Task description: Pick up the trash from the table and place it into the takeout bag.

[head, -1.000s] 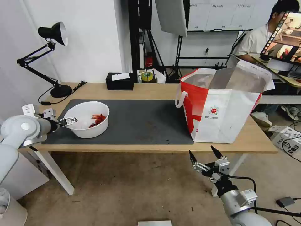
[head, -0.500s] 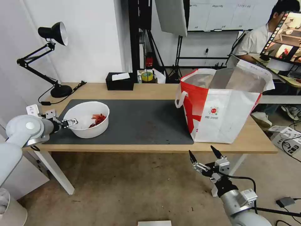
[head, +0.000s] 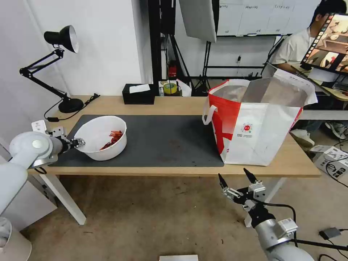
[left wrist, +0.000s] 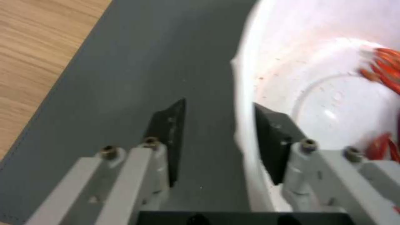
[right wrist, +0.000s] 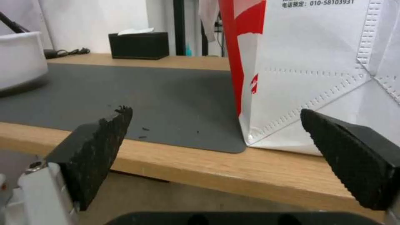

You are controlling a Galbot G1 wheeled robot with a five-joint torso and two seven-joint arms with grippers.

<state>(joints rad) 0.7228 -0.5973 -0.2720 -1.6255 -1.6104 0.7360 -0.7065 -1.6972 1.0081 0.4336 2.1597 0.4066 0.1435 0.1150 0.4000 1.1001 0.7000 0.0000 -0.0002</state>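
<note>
My left gripper (left wrist: 218, 131) straddles the bowl (head: 101, 137) rim, jaws open; I should close squarely on the wall before lifting.

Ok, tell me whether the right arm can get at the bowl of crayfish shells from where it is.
Probably not. The right gripper hangs open below the table's front edge, near the takeout bag; the bowl sits far across the mat, its rim between the left gripper's fingers.

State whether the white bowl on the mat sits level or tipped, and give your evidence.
Tipped. The white bowl leans with its rim raised on the side by the left gripper, whose fingers straddle that rim, one inside, one outside.
</note>
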